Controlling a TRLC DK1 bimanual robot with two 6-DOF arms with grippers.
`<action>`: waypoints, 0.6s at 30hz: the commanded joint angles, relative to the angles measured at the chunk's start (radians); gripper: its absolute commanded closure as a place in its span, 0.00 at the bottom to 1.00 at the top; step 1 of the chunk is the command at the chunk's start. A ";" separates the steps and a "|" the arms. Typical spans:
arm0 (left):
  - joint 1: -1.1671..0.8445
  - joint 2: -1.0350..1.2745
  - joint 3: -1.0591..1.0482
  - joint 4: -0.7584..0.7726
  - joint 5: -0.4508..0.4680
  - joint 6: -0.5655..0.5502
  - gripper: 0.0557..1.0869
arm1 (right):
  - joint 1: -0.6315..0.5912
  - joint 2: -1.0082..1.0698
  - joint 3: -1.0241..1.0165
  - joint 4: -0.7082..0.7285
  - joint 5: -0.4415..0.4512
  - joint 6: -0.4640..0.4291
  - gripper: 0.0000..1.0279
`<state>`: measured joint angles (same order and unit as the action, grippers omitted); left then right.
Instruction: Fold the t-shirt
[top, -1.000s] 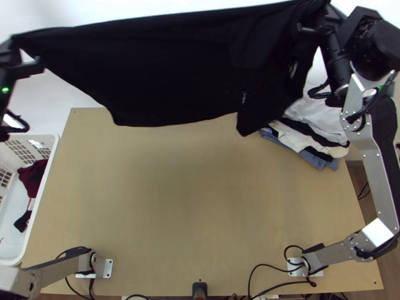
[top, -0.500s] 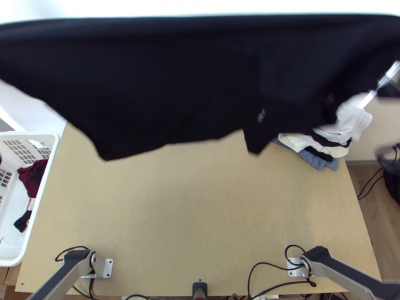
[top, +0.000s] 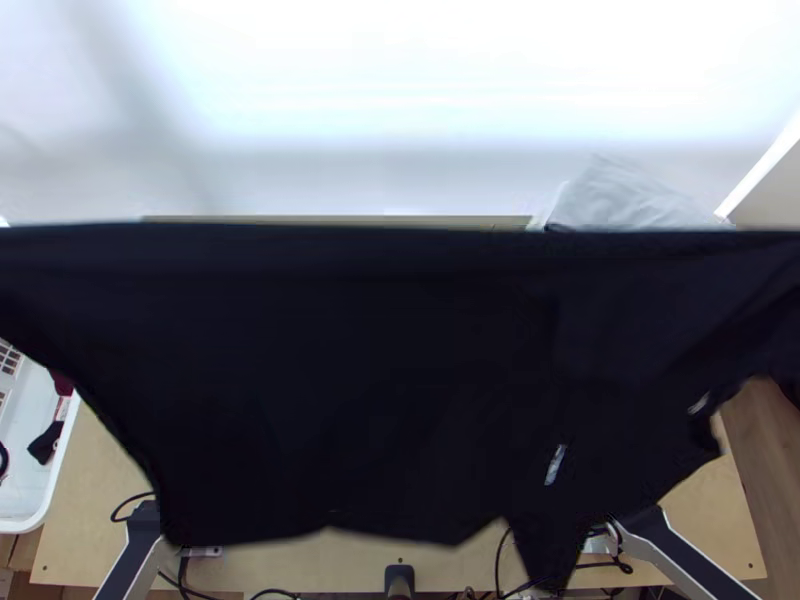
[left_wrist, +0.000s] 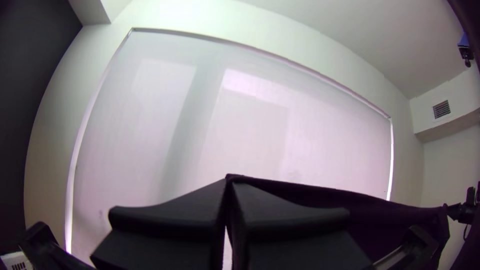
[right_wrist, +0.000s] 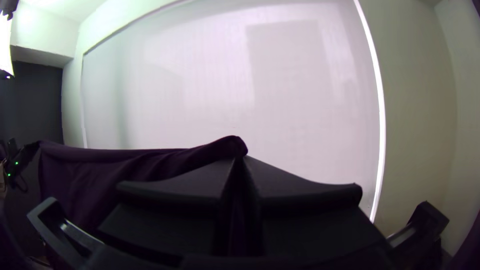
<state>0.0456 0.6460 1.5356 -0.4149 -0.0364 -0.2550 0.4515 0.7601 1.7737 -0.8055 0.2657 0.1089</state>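
A black fabric t-shirt is stretched wide between the two arms, its upper edge running nearly straight across the top view and its body hiding much of the light wooden surface from that camera. Its lower edge is uneven, with a pointed part hanging near the right arm's base; a small pale mark shows on the cloth close to that part. The left gripper has its broad black fingers pinched together on one end of the shirt's upper edge. The right gripper is likewise closed, clamping the other end, with a rounded fold of cloth standing above its fingertips. In both wrist views the fabric runs from one gripper to the other in front of a large pale panel. A white plastic basket stands beside the surface on the left arm's side, holding dark red cloth and a small black cloth. Pale grey fabric appears just above the shirt's upper edge, toward the right arm's side.
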 joint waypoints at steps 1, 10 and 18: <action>0.002 -0.065 -0.078 -0.064 -0.011 -0.040 0.96 | -0.002 -0.041 -0.060 -0.101 -0.003 0.124 0.97; -0.009 -0.118 -0.338 -0.473 0.184 -0.013 0.96 | 0.039 -0.120 -0.459 -0.127 -0.059 0.186 0.97; -0.009 0.024 -0.519 -0.464 0.193 0.030 0.96 | 0.065 0.031 -0.658 0.109 -0.080 0.272 0.97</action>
<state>0.0402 0.5930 1.0466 -0.9104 0.1497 -0.2413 0.5125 0.7322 1.1702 -0.7811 0.1925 0.3416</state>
